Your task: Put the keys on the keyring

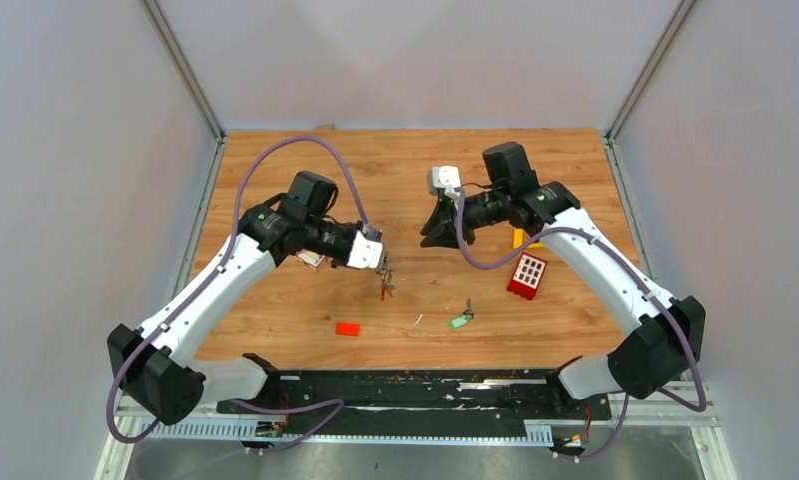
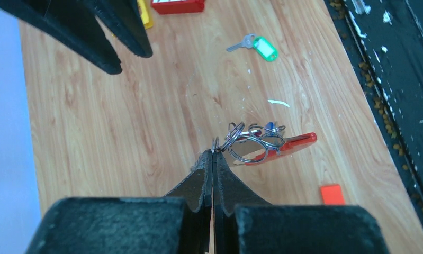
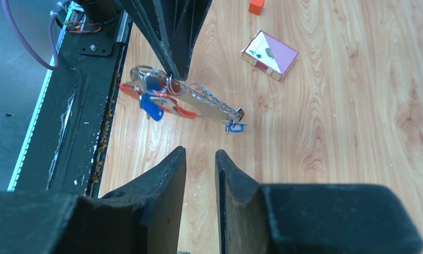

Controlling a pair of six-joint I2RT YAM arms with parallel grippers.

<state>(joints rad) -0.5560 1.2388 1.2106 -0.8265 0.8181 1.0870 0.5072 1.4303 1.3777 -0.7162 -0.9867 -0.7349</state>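
My left gripper is shut on a metal ring of the keyring and holds it above the table. The bunch has a red strap, several rings, a blue tag and a grey chain-like strip. It hangs below the left gripper in the top view. A key with a green tag lies loose on the table, also seen in the top view. My right gripper is open by a narrow gap and empty. It faces the keyring from the right, a short way off.
A red studded brick and a yellow piece lie under the right arm. A small red block lies near the front edge. A card box lies to the left of the left gripper. The black base rail runs along the near edge.
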